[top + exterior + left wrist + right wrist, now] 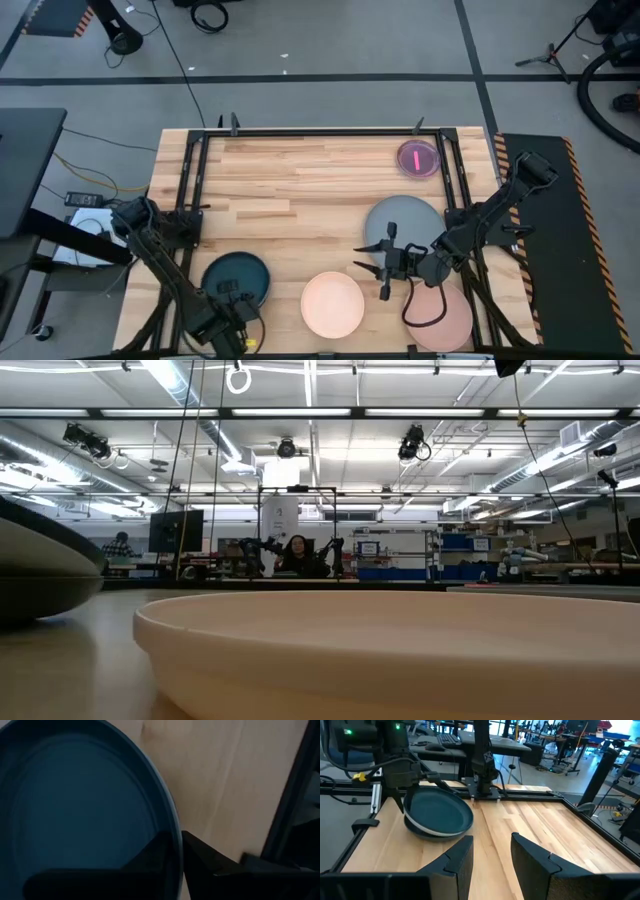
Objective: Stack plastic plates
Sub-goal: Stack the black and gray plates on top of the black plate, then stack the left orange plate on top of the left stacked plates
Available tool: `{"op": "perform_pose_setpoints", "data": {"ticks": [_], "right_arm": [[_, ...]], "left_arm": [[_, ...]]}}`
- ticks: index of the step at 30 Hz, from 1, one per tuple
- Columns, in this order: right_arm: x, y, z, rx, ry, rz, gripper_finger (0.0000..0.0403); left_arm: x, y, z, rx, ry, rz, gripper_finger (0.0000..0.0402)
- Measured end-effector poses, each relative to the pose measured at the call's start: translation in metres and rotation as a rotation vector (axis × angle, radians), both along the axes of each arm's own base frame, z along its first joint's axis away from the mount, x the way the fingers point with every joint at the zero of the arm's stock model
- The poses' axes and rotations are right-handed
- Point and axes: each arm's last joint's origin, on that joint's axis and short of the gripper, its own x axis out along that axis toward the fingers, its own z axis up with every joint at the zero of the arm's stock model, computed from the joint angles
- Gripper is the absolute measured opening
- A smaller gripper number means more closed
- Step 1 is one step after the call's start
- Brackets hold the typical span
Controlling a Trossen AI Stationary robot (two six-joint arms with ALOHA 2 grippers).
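dark teal plate (85, 815), rim between left jaws

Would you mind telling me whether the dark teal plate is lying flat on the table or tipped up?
Tipped up. In the right wrist view the dark teal plate slants, its far edge raised off the table by the left gripper, shut on its rim.

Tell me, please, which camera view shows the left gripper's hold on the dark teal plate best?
The left wrist view: the left gripper pinches the dark teal plate rim. The right wrist view shows it tilted; the high view shows it small; the low view shows only part of it.
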Motion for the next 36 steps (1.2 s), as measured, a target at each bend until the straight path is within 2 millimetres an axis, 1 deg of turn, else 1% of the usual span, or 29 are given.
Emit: {"op": "perform_pose_setpoints", "data": {"ticks": [4, 7, 16, 19, 22, 25, 32, 36], "right_arm": [[-0.001, 0.001, 0.0, 0.005, 0.0, 0.002, 0.0139], [-0.001, 0.0, 0.0, 0.016, 0.0, -0.001, 0.0139], [-0.003, 0.003, -0.001, 0.028, 0.004, 0.008, 0.0139], [-0.004, 0.005, -0.001, 0.028, 0.004, 0.018, 0.0139], [-0.005, 0.006, -0.001, 0.036, 0.003, 0.02, 0.0139], [-0.005, 0.006, -0.001, 0.049, 0.001, 0.017, 0.0139], [-0.004, 0.006, -0.001, 0.073, -0.001, 0.022, 0.0139], [-0.004, 0.006, -0.001, 0.072, -0.001, 0.022, 0.0139]], "left_arm": [[0.004, 0.004, 0.0, 0.009, -0.008, 0.016, 0.0059], [0.004, 0.003, 0.0, 0.007, -0.009, 0.025, 0.0075], [-0.005, -0.005, 0.0, -0.011, -0.025, 0.034, 0.0171], [-0.01, -0.011, 0.001, -0.027, -0.051, 0.032, 0.0191], [-0.015, -0.016, 0.001, 0.003, -0.122, 0.021, 0.0195], [-0.02, -0.017, 0.002, 0.061, -0.186, 0.008, 0.0188], [-0.03, -0.022, 0.003, 0.133, -0.257, -0.069, 0.0186], [-0.037, -0.026, 0.004, 0.129, -0.306, -0.024, 0.0192]]}}
